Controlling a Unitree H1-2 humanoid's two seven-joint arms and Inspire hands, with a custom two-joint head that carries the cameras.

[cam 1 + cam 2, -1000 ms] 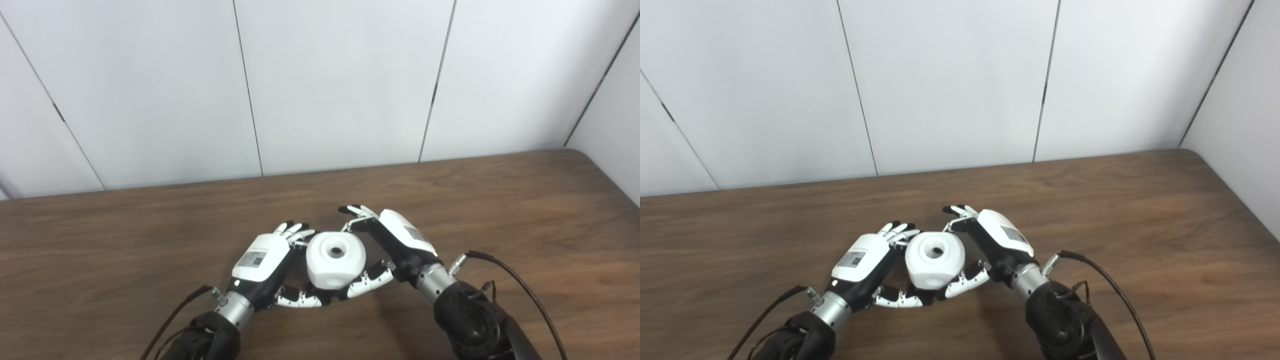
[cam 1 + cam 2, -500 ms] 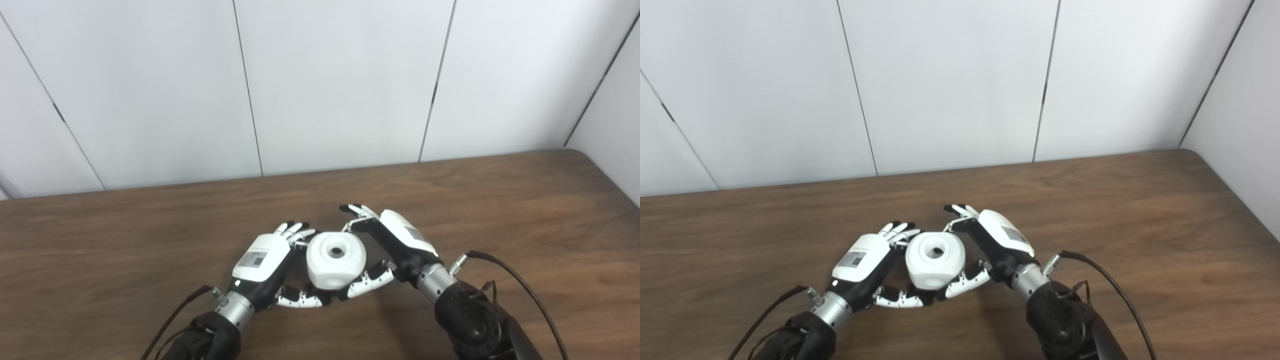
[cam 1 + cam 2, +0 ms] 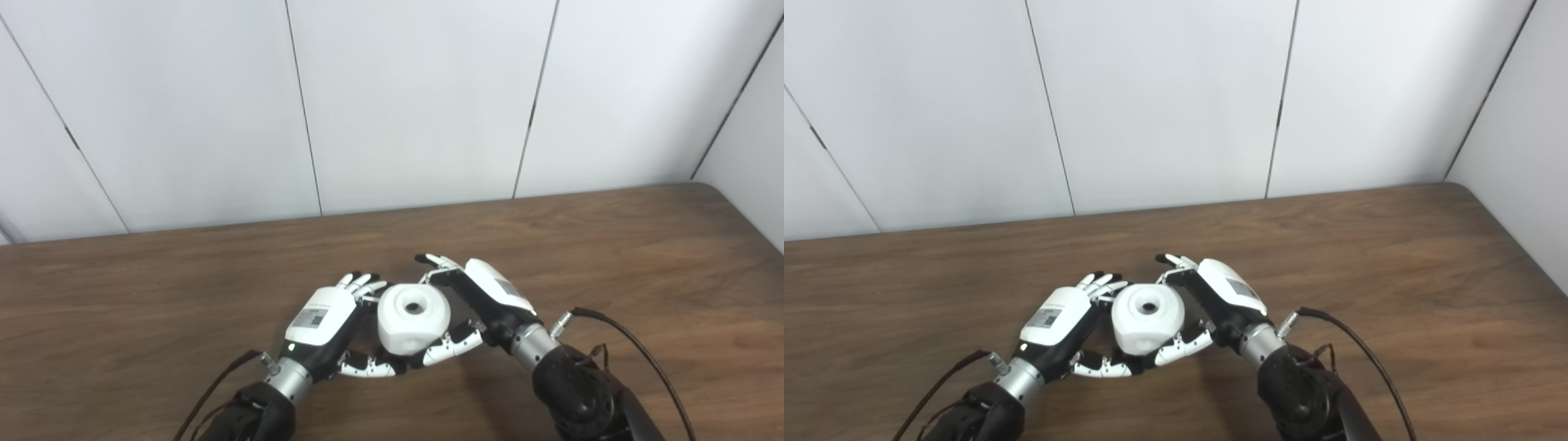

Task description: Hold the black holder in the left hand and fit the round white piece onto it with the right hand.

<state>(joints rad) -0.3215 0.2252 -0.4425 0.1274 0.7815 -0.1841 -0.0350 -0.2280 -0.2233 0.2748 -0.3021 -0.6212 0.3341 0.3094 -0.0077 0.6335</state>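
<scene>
Low center of the frame: the round white piece (image 3: 413, 317) sits between both hands, right hand (image 3: 490, 294) cupping it, left hand (image 3: 324, 318) curled underneath. Can't see the black holder, so can't tell what the left grips. I'd press straight down, hole centered. Stickers unreadable.

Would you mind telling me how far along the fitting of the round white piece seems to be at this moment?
Done: the round white piece is off the table, cupped between both hands. In hand: the right hand grips its right side, and the left hand closes against its left. The black holder cannot be seen; the piece and fingers would hide it. Left: confirming the piece is seated on the holder, which these views cannot settle.
</scene>
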